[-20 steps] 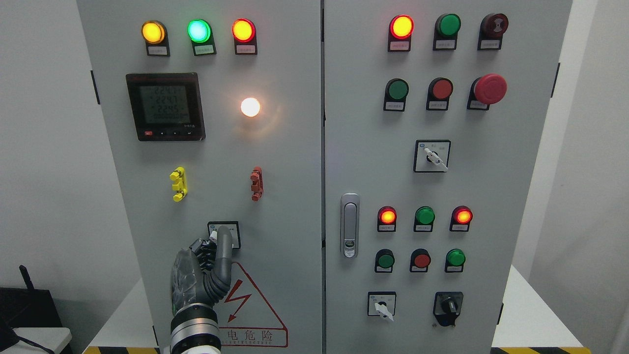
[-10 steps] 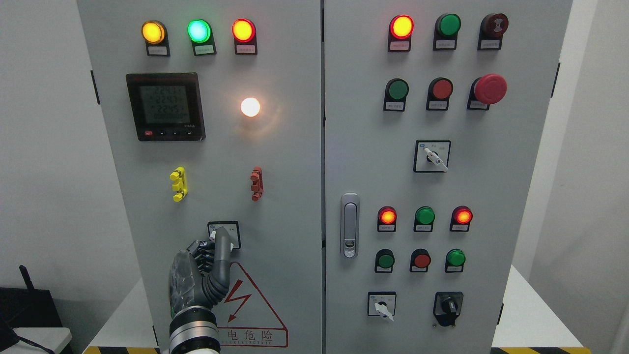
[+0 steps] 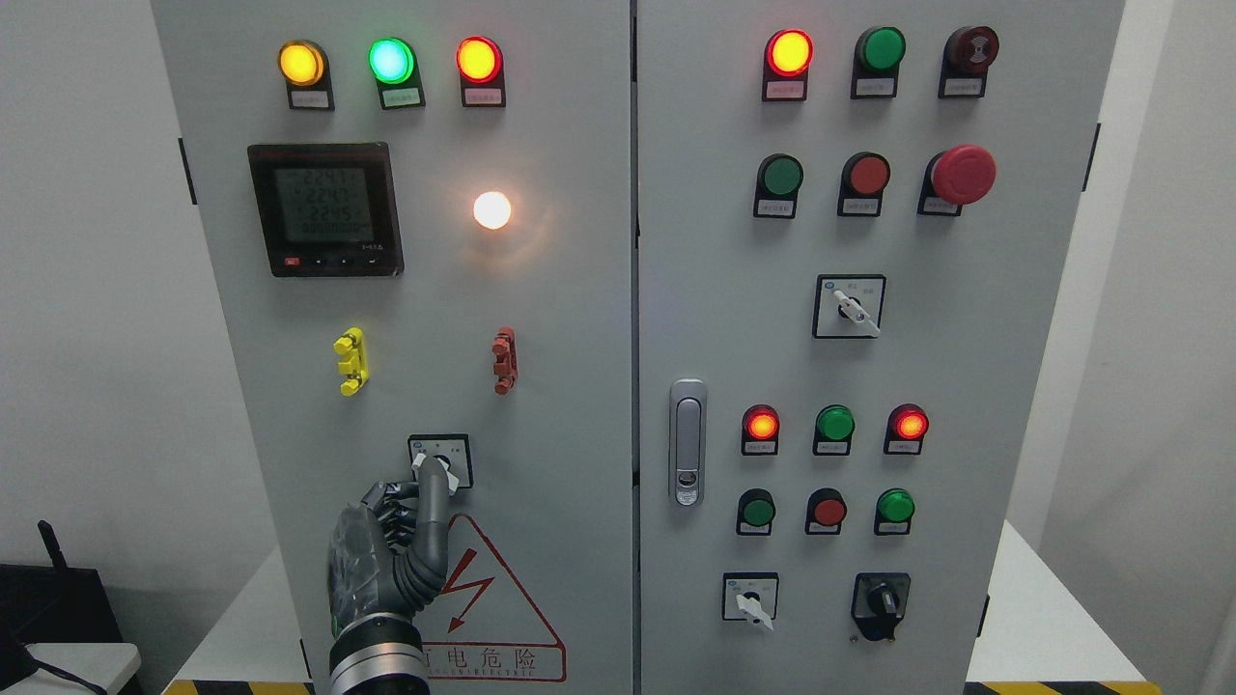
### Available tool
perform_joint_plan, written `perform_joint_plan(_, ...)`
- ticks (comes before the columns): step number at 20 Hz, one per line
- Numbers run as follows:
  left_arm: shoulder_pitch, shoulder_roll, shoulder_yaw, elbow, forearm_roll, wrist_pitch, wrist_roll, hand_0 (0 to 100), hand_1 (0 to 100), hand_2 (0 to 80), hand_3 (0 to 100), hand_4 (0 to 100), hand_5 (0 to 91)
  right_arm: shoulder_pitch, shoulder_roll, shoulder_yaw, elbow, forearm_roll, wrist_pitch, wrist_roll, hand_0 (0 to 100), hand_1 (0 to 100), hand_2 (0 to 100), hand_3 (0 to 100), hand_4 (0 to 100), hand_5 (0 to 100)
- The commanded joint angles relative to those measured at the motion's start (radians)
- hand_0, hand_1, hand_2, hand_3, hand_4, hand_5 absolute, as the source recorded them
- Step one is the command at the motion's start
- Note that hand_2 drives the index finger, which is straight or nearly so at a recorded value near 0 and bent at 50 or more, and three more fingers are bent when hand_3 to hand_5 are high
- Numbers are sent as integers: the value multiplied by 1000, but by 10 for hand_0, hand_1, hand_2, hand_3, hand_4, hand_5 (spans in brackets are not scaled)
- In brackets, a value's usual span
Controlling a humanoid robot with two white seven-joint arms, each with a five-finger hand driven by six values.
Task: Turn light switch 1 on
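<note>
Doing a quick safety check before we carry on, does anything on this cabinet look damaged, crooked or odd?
Nothing stands out. The grey metal control cabinet looks intact, with its indicator lamps and labels sitting straight. The robot's left hand is raised just below the small white-handled rotary switch; the round white lamp glows.

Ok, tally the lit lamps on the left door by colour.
Amber: 1
Green: 1
Red: 1
White: 1
Total: 4
</note>
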Motion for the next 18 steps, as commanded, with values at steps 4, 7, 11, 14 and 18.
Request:
perform_joint_plan(4,99,1,-9,-60,3,-99,0,312,181,474,854,906,864,0,0,0,0,-17,1,1,120,389,0,0,0,0)
perform_joint_plan(7,167,3,-14,-88,2,-147,2,301,186,482,864,913,864,0,0,0,0,-18,1,1,120,389,0,0,0,0)
perform_joint_plan(11,324,12,2,-114,3,-299,-4,298,187,485,865,911,852,0,0,0,0,-17,1,1,120,389,0,0,0,0)
perform_joint_plan(14,479,24,84,-104,26,-537,-59,300,186,443,809,845,674,0,0,0,0,-17,1,1,120,389,0,0,0,0)
perform_joint_plan(18,668,57,260,51,48,-893,-104,312,124,323,537,666,447,0,0,0,0,-18,1,1,120,389,0,0,0,0)
